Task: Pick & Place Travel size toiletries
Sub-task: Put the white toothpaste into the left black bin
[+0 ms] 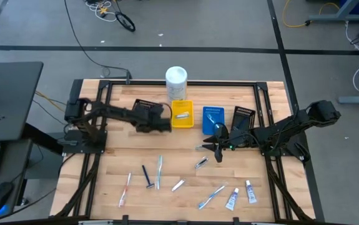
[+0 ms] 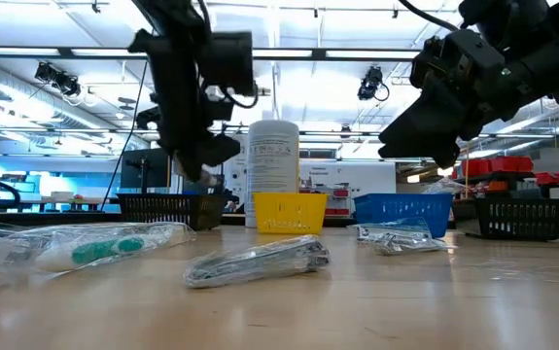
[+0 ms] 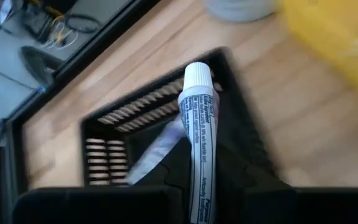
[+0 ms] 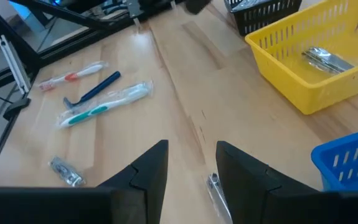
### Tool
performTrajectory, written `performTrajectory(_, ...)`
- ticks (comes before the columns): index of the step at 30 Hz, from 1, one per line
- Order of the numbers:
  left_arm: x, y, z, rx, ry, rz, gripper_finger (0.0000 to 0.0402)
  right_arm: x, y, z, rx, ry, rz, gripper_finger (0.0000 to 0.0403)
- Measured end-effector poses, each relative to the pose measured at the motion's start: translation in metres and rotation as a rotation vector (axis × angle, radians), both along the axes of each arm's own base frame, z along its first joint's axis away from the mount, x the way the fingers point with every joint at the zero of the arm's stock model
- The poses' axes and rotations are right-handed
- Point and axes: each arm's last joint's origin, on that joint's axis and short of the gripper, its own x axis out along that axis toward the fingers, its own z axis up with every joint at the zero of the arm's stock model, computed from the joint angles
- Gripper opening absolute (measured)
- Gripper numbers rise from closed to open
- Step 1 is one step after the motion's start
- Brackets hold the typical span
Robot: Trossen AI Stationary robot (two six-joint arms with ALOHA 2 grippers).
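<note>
So my left gripper [image 3: 197, 180] is clamped on a little white tube [image 3: 198, 134] with dark print, cap end pointing away from my wrist. I'm holding it right over the black tray [image 1: 143, 107] at the back-left of the table, and from the wrist camera I can see the tray's slatted wall and something pale and silvery lying inside it (can't tell exactly what that is).

My right gripper [image 4: 191, 163] is hovering over the middle of the table with its fingers apart and nothing between them. There's a silvery sachet [image 4: 216, 191] on the wood just below and in front of it, not touching.

Tray lineup along the back: that black one, then the yellow tray [image 1: 181, 115] with a silvery sachet in it, the blue tray [image 1: 213, 119] with something light-coloured inside, and another black tray [image 1: 243, 116] on the far right. The tall white container [image 1: 176, 81] stands behind the yellow tray.

Still loose on the front half of the table: a pink toothbrush [image 1: 125, 189], a dark-blue razor [image 1: 147, 177], a light-blue toothbrush [image 1: 159, 172], a small sachet [image 1: 178, 185], another light-blue toothbrush [image 1: 211, 196] and two white tubes [image 1: 232, 199] near the front-right.
</note>
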Motion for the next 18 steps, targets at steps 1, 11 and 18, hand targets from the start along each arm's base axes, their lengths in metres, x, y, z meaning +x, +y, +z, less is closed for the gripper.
performTrajectory(1,0.0,0.007,0.0,-0.009,-0.001,0.012,0.0044,0.0,0.0,0.0,0.0,0.001,0.0,0.0145)
performTrajectory(11,-0.011,0.055,-0.002,-0.121,0.185,-0.091,0.0057,0.0,0.0,0.0,0.013,0.001,-0.007,0.0145)
performTrajectory(18,-0.012,0.06,-0.003,-0.192,0.237,-0.189,0.0065,0.0,0.0,0.0,0.042,0.001,-0.024,0.0145)
